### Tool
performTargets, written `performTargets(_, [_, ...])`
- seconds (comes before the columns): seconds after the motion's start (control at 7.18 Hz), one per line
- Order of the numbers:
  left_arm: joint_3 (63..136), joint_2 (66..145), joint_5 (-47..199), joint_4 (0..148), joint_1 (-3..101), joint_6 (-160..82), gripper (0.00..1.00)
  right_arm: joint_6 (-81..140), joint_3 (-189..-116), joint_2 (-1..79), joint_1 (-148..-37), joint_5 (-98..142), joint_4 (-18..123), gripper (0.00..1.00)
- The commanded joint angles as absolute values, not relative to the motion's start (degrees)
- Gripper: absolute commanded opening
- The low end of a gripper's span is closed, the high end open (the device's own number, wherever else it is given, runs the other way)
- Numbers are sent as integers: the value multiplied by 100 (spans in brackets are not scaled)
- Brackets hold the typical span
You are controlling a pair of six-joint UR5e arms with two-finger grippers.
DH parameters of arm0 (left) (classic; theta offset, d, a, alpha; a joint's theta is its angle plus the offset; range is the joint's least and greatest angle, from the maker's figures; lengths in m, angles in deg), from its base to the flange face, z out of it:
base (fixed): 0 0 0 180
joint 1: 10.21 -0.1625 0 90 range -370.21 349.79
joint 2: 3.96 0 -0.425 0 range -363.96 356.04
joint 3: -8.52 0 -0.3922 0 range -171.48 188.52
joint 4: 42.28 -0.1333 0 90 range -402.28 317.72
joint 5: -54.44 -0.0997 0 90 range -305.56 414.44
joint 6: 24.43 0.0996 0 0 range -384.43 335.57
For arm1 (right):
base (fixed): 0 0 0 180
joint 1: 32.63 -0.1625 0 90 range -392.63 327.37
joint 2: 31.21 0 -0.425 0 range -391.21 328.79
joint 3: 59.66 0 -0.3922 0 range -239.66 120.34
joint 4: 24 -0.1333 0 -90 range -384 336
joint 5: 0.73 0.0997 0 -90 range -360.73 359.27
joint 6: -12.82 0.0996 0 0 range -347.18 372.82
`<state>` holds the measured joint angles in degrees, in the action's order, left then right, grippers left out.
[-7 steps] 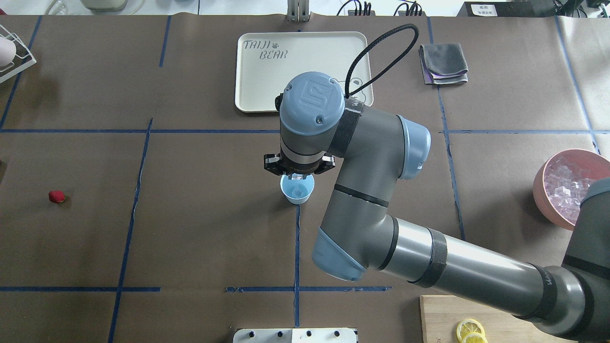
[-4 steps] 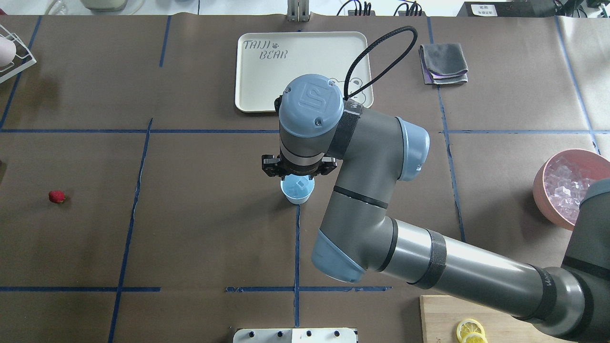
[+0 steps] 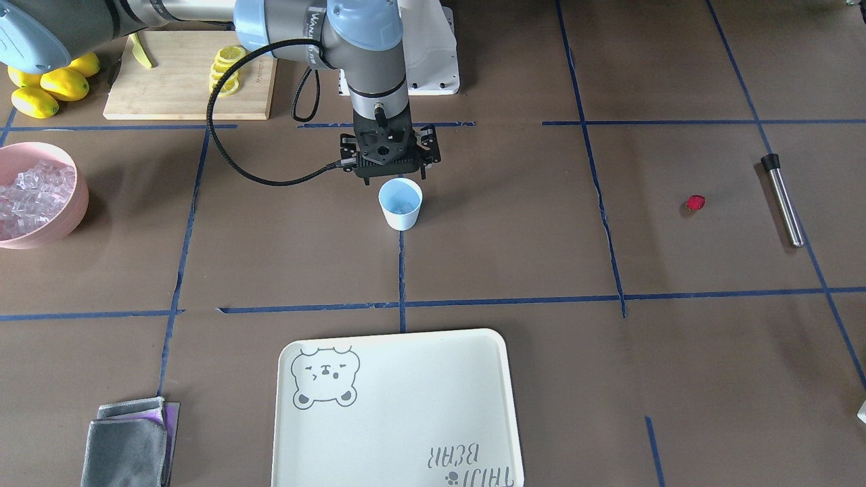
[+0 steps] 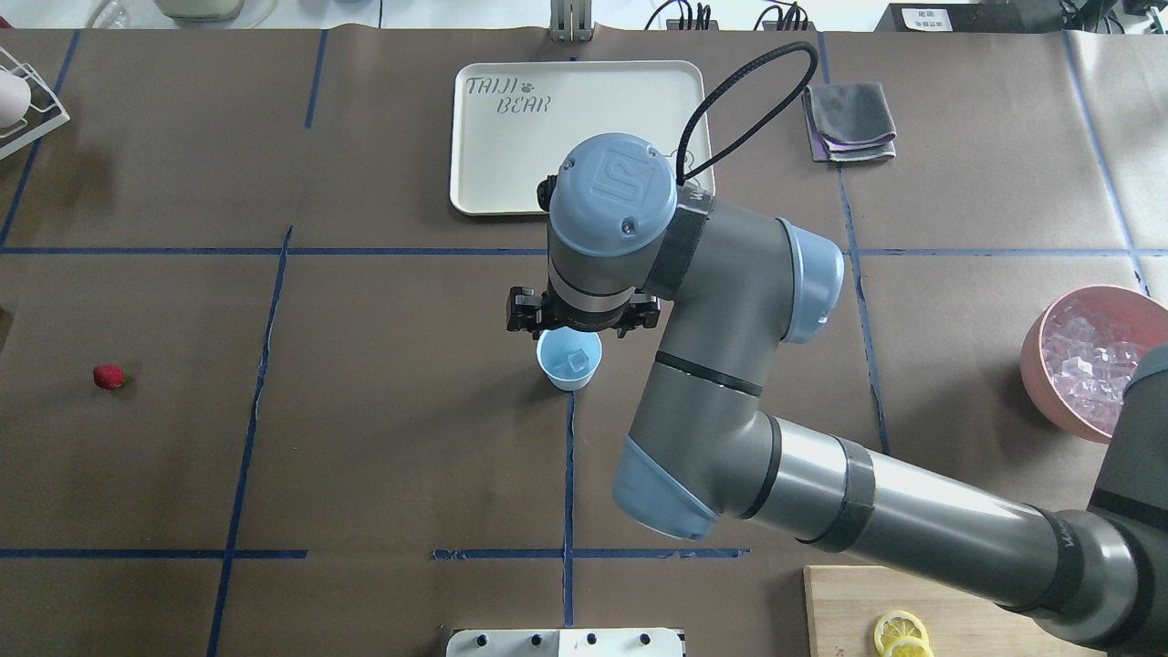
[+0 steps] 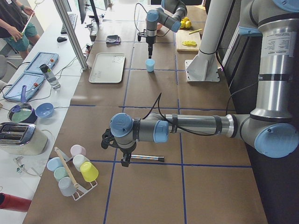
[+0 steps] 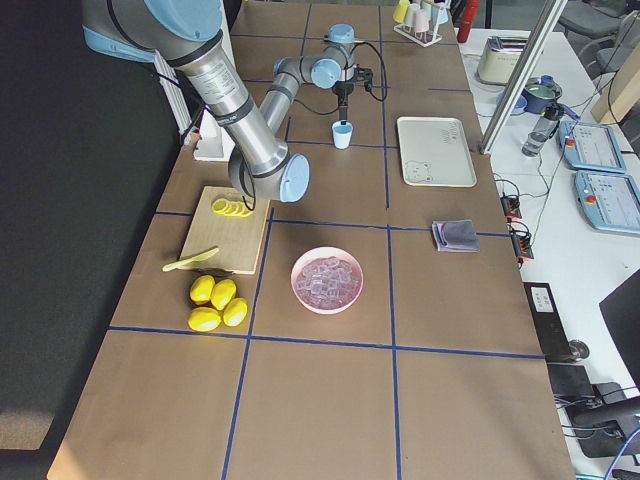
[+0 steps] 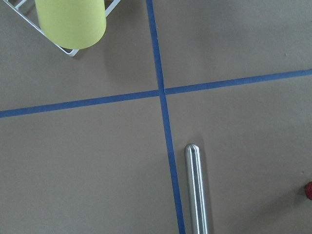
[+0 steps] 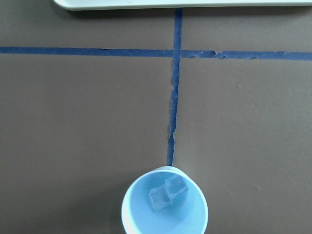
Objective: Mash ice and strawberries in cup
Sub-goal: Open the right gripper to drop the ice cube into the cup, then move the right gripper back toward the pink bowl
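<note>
The pale-blue cup (image 4: pixel 551 369) (image 3: pixel 401 218) (image 8: pixel 141 214) stands at the table's middle with two clear ice cubes (image 8: pixel 167 193) (image 4: pixel 575 360) inside. My right gripper (image 3: pixel 390 172) hangs just above the cup's robot-side rim, jaws spread and empty; its fingers do not show in the right wrist view. More ice (image 4: pixel 1090 351) fills the pink bowl (image 3: pixel 74 203). The strawberry (image 4: pixel 109 376) (image 3: pixel 695 202) (image 7: pixel 308 190) lies alone on the table far on my left. My left gripper (image 5: pixel 125 161) hovers over a metal rod (image 7: pixel 196 190) (image 3: pixel 785 199); it is open.
A cream tray (image 4: pixel 493 164) lies beyond the cup and a folded grey cloth (image 4: pixel 849 123) to its right. A cutting board (image 3: pixel 169 74) with lemon slices and whole lemons (image 3: pixel 47 84) sits near the right arm's base. A rack of coloured cups (image 5: pixel 74 170) stands at the left end.
The right gripper has risen and shifted slightly right. An ice cube seen at its fingertips over the cup a second ago now lies in the cup.
</note>
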<state>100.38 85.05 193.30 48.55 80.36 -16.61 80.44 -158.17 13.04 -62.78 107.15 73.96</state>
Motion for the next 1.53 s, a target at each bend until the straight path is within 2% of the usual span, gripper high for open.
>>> performTargets(0.0, [10054,8507,19330,4860,8032,-1661,100,7953,-17130,2191,-6662,10755,7864,99])
performTargets(0.28, [10107,8507,19330,4851,8032,-1669,100,7576,-18222,3307,-7172,10790,7883,99])
performTargets(0.56, [10124,8507,19339,4851,8032,-1669,100,6709,-18630,4362,-7803,11384,7769,99])
performTargets(0.7, [10116,8507,19339,4860,8032,-1669,100,6235,-18640,4950,-8077,11518,7395,99])
performTargets(0.97, [10133,8507,19339,4860,8032,-1669,100,6020,-18492,6583,-8350,11598,5381,99])
performTargets(1.11, [10142,8507,19339,4860,8032,-1669,100,5836,-18325,7078,-8509,11825,4865,99])
performTargets(1.39, [10142,8507,19339,4860,8032,-1669,100,4741,-17843,7329,-9060,11958,4842,99])
